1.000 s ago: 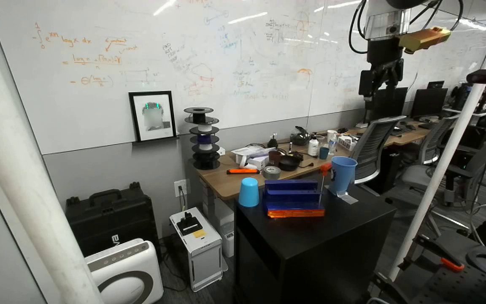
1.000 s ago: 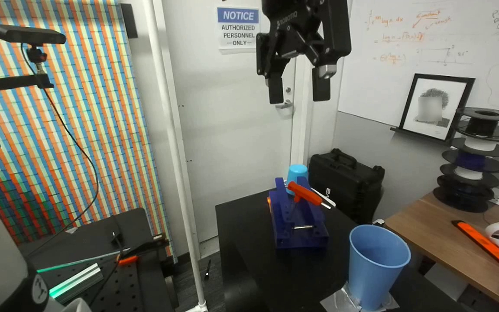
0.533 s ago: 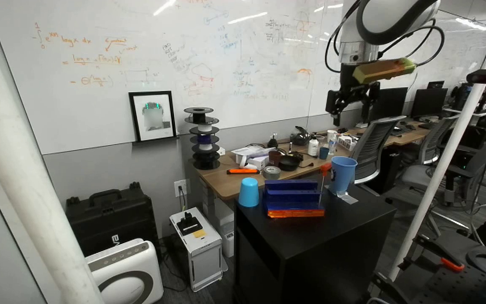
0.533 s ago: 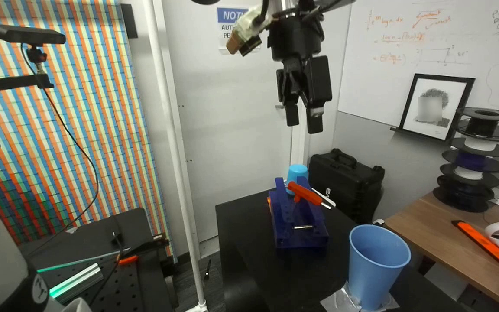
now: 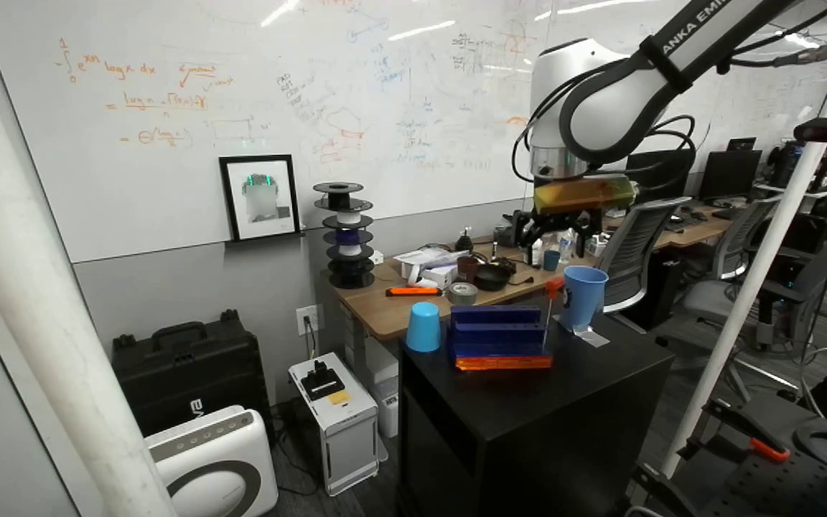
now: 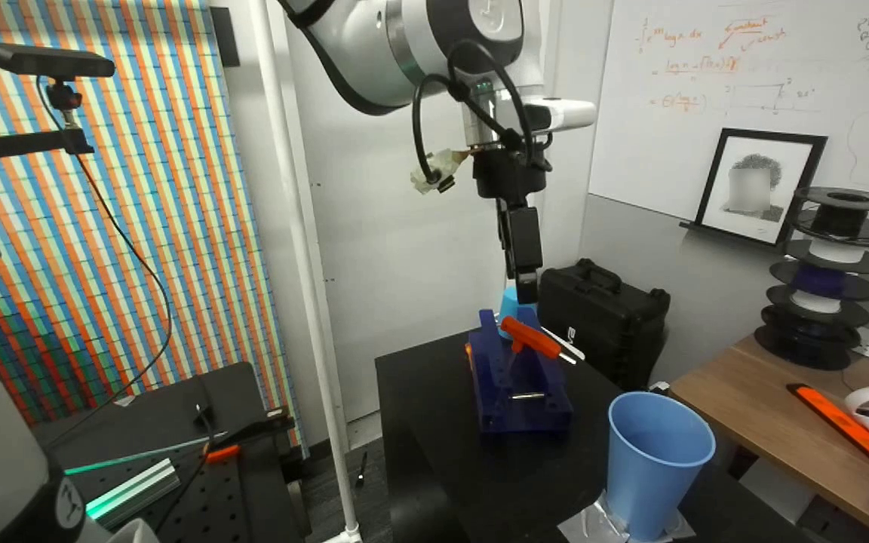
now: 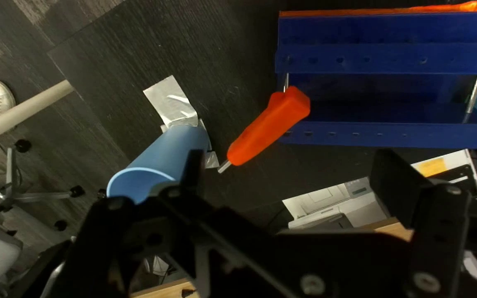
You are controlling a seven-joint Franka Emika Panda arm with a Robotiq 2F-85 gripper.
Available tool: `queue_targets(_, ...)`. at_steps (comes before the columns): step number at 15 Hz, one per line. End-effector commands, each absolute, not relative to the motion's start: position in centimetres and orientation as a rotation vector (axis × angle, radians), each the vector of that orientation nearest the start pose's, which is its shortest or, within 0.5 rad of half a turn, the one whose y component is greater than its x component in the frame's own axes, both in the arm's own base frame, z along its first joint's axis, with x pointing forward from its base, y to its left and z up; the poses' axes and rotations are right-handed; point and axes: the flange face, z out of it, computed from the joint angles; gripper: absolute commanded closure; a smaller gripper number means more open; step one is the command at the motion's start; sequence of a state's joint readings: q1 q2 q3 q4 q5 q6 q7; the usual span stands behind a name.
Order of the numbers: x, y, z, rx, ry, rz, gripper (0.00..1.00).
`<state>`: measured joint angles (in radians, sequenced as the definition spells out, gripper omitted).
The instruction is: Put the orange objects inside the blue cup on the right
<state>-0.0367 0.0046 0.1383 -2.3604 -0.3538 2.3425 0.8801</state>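
Orange tool [image 7: 268,127] slants near the wrist view's centre, the blue cup [image 7: 174,148] left of centre; the gripper [image 7: 291,171] along the bottom gapes wide

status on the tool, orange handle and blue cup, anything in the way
Tool open, holding nothing. Orange handle ungrasped, outside the blue cup. Blue rack beside handle, may crowd grasp.

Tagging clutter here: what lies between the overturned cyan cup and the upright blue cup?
In both exterior views, a dark blue rack lies between them; the wrist view shows the orange T-handle tool at its end nearer the blue cup.
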Motion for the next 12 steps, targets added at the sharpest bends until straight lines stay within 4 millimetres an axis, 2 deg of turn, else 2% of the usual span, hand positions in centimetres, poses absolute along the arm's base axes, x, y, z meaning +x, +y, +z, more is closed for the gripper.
queue_targets(1,50.4,4.9,30.8,-3.245,1.009,-0.214,0.00)
queue_targets(6,50.2,4.7,27.8,-3.236,1.107,-0.237,0.00)
queue_targets(11,50.5,4.6,25.8,-3.233,1.127,-0.328,0.00)
queue_targets(12,50.5,4.7,25.7,-3.235,1.122,-0.339,0.25)
